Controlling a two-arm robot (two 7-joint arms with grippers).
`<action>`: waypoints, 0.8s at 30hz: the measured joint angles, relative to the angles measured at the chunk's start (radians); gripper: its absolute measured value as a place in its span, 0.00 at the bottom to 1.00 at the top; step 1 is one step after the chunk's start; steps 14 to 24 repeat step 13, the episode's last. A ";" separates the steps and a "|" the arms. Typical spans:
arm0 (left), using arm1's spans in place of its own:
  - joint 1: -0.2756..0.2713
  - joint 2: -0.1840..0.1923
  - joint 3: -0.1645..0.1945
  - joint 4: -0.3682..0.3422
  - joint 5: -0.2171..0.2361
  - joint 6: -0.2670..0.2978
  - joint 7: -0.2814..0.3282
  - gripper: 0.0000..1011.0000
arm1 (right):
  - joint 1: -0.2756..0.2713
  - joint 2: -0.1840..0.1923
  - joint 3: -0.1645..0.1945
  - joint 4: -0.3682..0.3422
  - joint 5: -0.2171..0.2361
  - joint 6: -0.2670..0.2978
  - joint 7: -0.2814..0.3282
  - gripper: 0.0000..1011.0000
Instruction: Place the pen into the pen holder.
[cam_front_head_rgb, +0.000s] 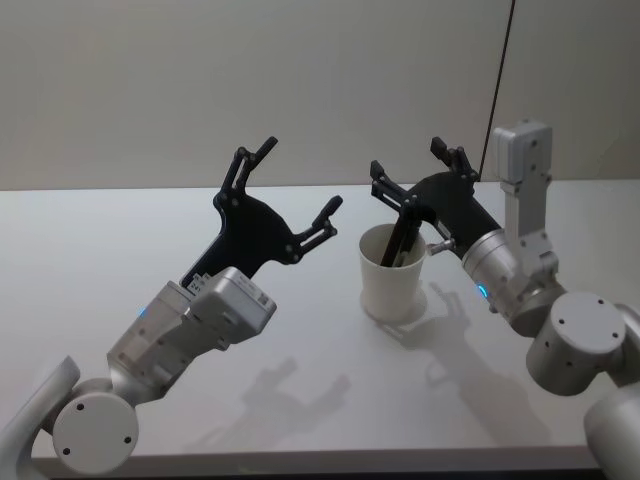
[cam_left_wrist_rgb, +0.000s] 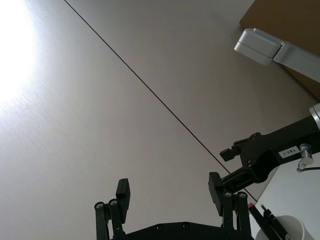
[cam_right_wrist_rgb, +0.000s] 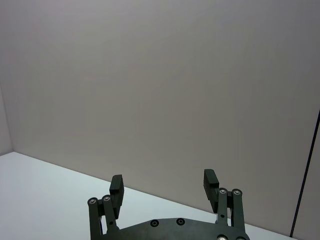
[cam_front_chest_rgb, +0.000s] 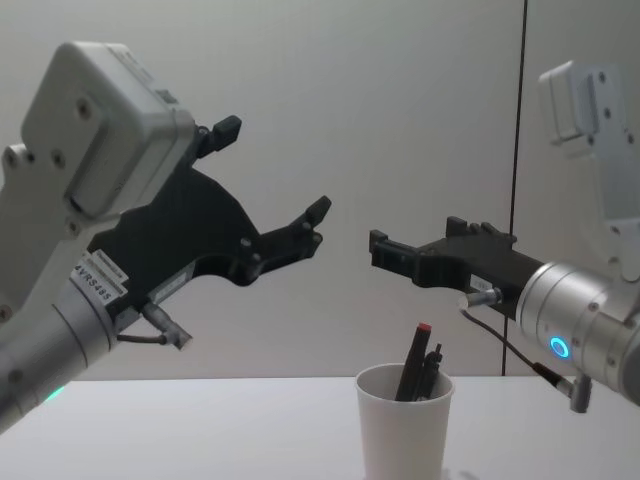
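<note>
The pen (cam_front_chest_rgb: 415, 362) stands tilted inside the cup (cam_front_chest_rgb: 404, 425), its red-tipped end above the rim, beside at least 1 other dark pen. The right gripper (cam_front_head_rgb: 410, 170) hovers just above and behind the cup, fingers spread wide and empty. The left gripper (cam_front_head_rgb: 302, 176) hangs raised to the cup's left, also wide open and empty. The task looks done. Risk: the right arm is close over the cup, so a low retreat could clip the rim and tip the light cup on the counter (cam_front_head_rgb: 100, 260). Count: 1 cup, 2 grippers.

Dark pen (cam_front_chest_rgb: 412, 372), red-tipped, leaning inside upright white pen holder (cam_front_chest_rgb: 402, 440), right of centre on the counter (cam_front_head_rgb: 150, 230).
</note>
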 joint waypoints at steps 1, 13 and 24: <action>0.000 0.000 0.000 0.000 0.000 0.000 0.000 0.99 | 0.000 0.000 0.000 -0.001 0.000 0.000 0.000 0.99; 0.000 0.000 0.000 0.000 0.000 0.000 0.000 0.99 | -0.002 0.001 0.001 -0.004 0.002 0.000 0.001 0.99; 0.000 0.000 0.000 0.000 0.000 0.000 0.000 0.99 | -0.002 0.001 0.001 -0.004 0.002 0.000 0.001 0.99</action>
